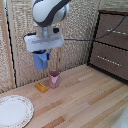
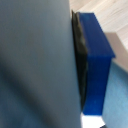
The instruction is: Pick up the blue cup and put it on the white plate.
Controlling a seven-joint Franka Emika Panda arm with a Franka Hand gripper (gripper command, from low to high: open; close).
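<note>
In the exterior view the blue cup (image 1: 41, 60) hangs well above the wooden table, with my gripper (image 1: 42, 56) shut on it from above. It sits higher than the pink cup and slightly toward the exterior view's left of it. The white plate (image 1: 13, 110), large with a faint patterned rim, lies on the table at the lower left of the exterior view, some way from the gripper. The wrist view is filled by blurred grey and deep-blue surfaces at very close range, with a sliver of table beyond.
A pink cup (image 1: 54, 78) stands on the table just below and to the exterior view's right of the held cup. A small orange block (image 1: 41, 87) lies beside it. A dark wooden drawer unit (image 1: 112, 45) stands at the right, and a woven screen forms the back wall.
</note>
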